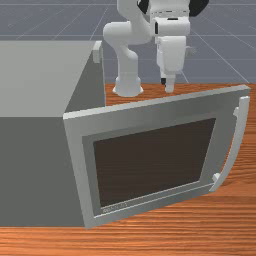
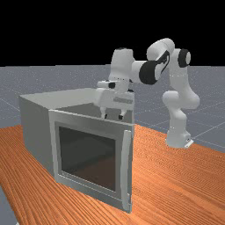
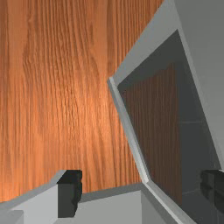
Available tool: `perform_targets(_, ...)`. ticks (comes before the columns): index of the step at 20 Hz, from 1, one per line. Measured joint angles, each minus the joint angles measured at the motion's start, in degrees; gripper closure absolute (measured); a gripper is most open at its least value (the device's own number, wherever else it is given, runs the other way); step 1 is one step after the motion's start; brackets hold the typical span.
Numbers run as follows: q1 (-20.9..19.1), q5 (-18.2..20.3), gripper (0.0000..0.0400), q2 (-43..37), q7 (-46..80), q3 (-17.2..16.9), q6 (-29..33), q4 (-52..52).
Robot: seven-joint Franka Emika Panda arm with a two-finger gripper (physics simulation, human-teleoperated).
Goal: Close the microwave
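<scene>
Microwave (image 1: 37,150) sits on the bench (image 1: 165,235) at the front view's left, its door (image 1: 155,162) hanging open. Door runs from the microwave's edge out toward the front view's right, handle (image 1: 238,145) at its free end.

Arm (image 2: 160,48): base (image 2: 178,138) on the bench at the far view's right, links rising from it, bent over at the top, then reaching across toward the far view's left. Hand (image 2: 116,97) points down, roughly upright, with the wrist above it. In the front view the base stands behind the door and the hand hangs in front of the upper links, nearer the camera than the base.

End effector (image 2: 113,116) is open and holding nothing, fingers (image 3: 69,192) well apart in the wrist view. Fingertips point down and are near the door's top edge, on the side facing the arm's base; they show just over that edge in both the front and far views. Can't tell whether either one touches the door. Handle is off to the side of the fingers, apart from them.
</scene>
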Motion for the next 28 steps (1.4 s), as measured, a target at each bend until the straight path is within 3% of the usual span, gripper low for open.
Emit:
perform_targets(3,-0.02,0.0,0.0,3.68,-0.22,-0.05,-2.55,5.66)
perform_targets(6,0.41,-1.53,0.0,4.87,0.47,-0.58,-1.29,6.6)
perform_targets(8,-0.03,-0.1,0.0,6.45,-0.29,-0.13,-3.22,8.11)
perform_targets(14,0.15,-1.14,0.0,3.55,0.5,-0.5,6.02,1.33)
perform_targets(20,-0.02,-0.38,0.0,3.54,-0.45,-0.15,-1.42,6.24)
perform_targets(25,0.1,-0.61,0.0,2.77,0.03,-0.27,-1.44,6.43)
perform_targets(28,-0.48,1.26,0.0,4.72,-0.95,0.29,-4.09,10.74)
